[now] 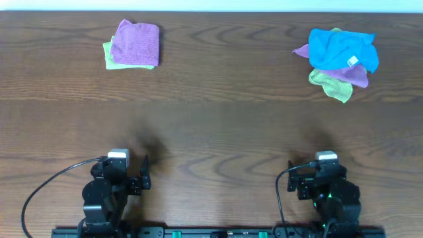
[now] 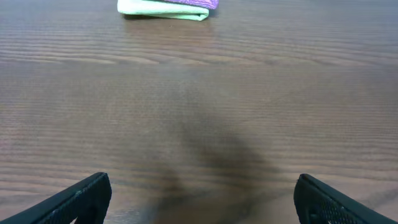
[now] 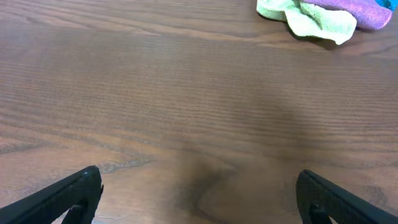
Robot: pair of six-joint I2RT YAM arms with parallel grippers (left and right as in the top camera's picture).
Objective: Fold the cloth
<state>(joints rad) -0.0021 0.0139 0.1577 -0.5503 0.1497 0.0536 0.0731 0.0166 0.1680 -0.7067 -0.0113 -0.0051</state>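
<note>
The sky-blue cloth [image 1: 340,47] lies crumpled at the far right of the table, on top of a purple cloth [image 1: 350,74] and a light green cloth [image 1: 332,84]; its white tag [image 1: 353,61] shows near its right side. In the right wrist view only a sliver of blue shows at the top right corner [image 3: 393,4]. My left gripper [image 1: 135,177] sits open and empty at the near left, its fingers wide apart in the left wrist view [image 2: 202,198]. My right gripper [image 1: 309,180] sits open and empty at the near right, also in the right wrist view [image 3: 199,198].
A folded purple cloth [image 1: 135,42] on a folded light green cloth [image 1: 111,58] lies at the far left, its edge visible in the left wrist view [image 2: 165,9]. The green and purple cloths of the right pile show in the right wrist view [image 3: 311,18]. The table is dark wood.
</note>
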